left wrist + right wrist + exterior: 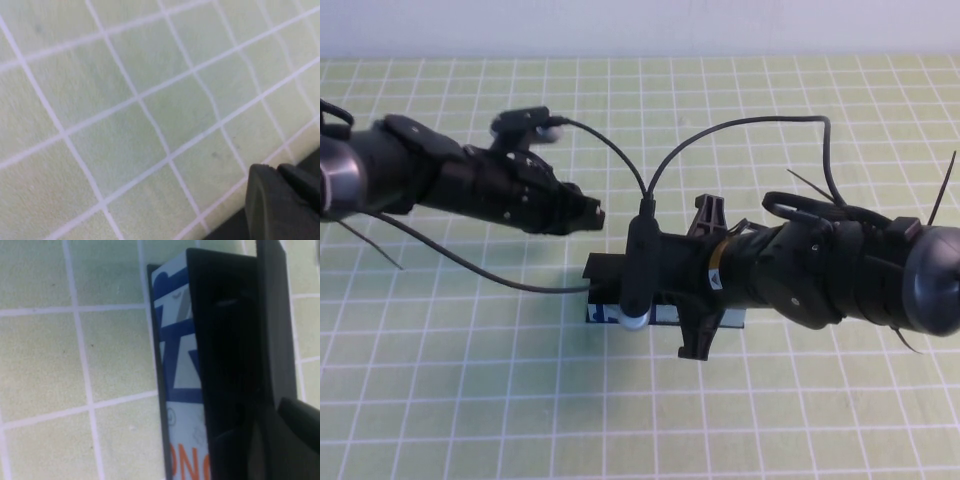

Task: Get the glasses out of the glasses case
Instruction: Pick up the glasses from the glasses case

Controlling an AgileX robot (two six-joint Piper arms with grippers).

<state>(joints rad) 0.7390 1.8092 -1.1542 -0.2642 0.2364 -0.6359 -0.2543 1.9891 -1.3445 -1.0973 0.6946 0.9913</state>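
1. Right arm [840, 275], nearest the high camera, reaches in from the right and lies stretched low across the middle of the table, its gripper tilted steeply down. The right gripper [666, 281] sits over the middle of the glasses case. That gripper is closed; whether it has hold of anything cannot be told, because the wrist camera and its mount cover it from above.
2. Green gridded mat [800, 420] covers the whole table, up to a pale wall at the far edge.
3. Left arm [430, 175] comes in from the left, angled slightly down. The left gripper [588, 213] hangs above the mat, apart from the case and a little behind its left end. Its fingertips [267, 200] look pressed together with nothing between them (the wrist view catches only their dark ends, cut off at the corner).
4. Glasses case [665, 315] lies lengthwise on the mat directly beneath the right arm. From above only its light blue side strip and some black behind it show. The right wrist view shows that side close up [180, 385], with dark blue and orange-red print, beside a matte black surface.
5. Glasses cannot be made out in any view; the case interior is a dark blur.
6. Black cables [750, 130] arch above the arms.
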